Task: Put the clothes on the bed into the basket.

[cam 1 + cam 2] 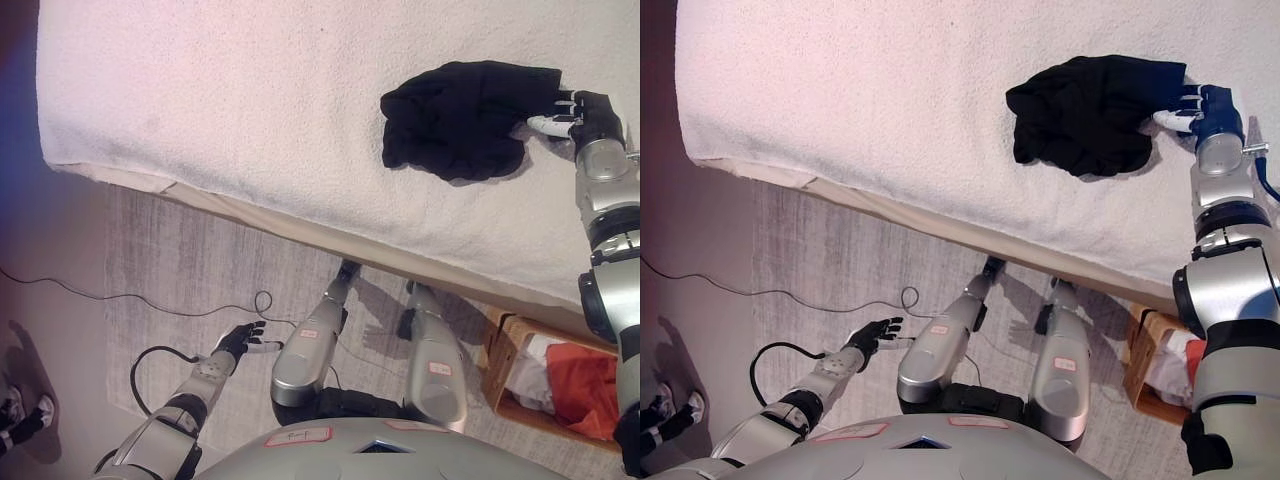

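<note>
A crumpled black garment (460, 118) lies on the white bed (250, 100), toward its right side. My right hand (585, 115) is at the garment's right edge, with its fingers and thumb still spread, just starting to close at the cloth there. My left hand (240, 342) hangs low over the floor at the lower left, fingers relaxed and empty. The wicker basket (500, 360) stands on the floor at the lower right, below the bed's edge, with an orange cloth (582, 385) and a white cloth (535, 375) inside.
The bed's near edge (300, 225) runs diagonally from left to lower right. A grey rug (190, 270) covers the floor below it. A person's shoes (20, 410) show at the far lower left.
</note>
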